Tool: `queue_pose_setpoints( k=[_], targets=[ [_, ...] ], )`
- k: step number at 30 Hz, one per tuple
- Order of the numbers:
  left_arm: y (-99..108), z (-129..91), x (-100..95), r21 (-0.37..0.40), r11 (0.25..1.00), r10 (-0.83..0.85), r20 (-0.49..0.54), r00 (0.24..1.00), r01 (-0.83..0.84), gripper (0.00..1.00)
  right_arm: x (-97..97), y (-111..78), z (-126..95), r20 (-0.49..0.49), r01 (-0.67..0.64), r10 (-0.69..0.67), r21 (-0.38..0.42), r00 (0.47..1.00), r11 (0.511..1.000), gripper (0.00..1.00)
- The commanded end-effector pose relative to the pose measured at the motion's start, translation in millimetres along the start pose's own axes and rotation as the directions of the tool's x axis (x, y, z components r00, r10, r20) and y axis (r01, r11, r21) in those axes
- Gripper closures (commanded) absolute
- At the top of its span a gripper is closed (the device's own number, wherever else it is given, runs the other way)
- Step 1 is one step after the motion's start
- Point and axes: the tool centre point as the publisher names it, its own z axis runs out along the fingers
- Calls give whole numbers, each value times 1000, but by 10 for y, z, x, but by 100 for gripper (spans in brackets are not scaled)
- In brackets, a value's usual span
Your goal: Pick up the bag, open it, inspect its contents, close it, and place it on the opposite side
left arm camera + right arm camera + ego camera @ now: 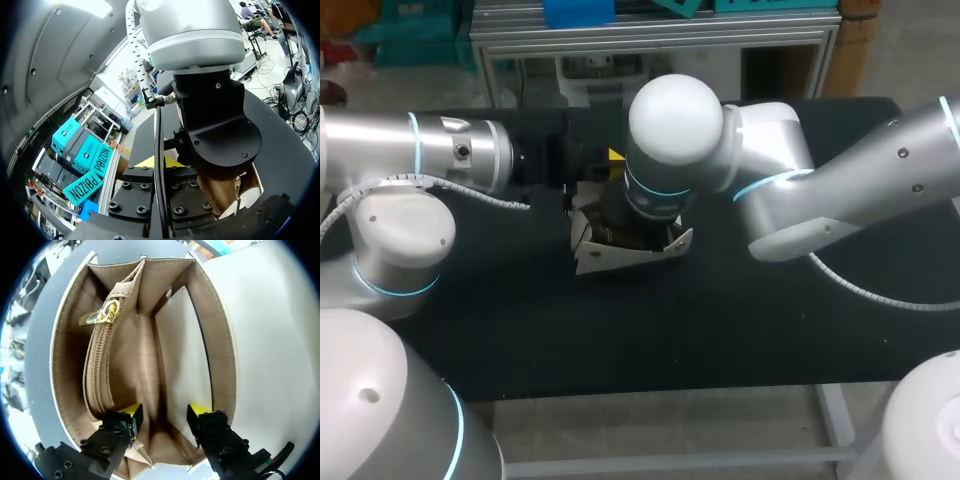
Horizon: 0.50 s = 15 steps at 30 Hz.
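The bag (620, 255) stood open mid-table with the right gripper (165, 412) inside it, parted and gripping nothing, probably to view its contents; the left gripper (612, 158) sat at its far left, probably gripping it.

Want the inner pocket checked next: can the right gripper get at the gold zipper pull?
Probably yes: the right gripper, open, sits inside the open bag, and the zipper pull lies ahead, unobstructed.
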Motion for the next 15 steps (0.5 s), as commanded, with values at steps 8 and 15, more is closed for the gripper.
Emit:
queue_pose_setpoints(
  k=[8, 15],
  targets=[
    [-18, 36, 46, -5, 1000, -5, 1, 1000, 5, 100, 15, 55, -274, 106, -7, 7, -3, 994, 1000, 59],
    [-14, 49, 72, -5, 1000, -4, -2, 1000, 4, 100, -40, 55, -436, 163, -8, 9, -6, 987, 1000, 58]
  ],
)
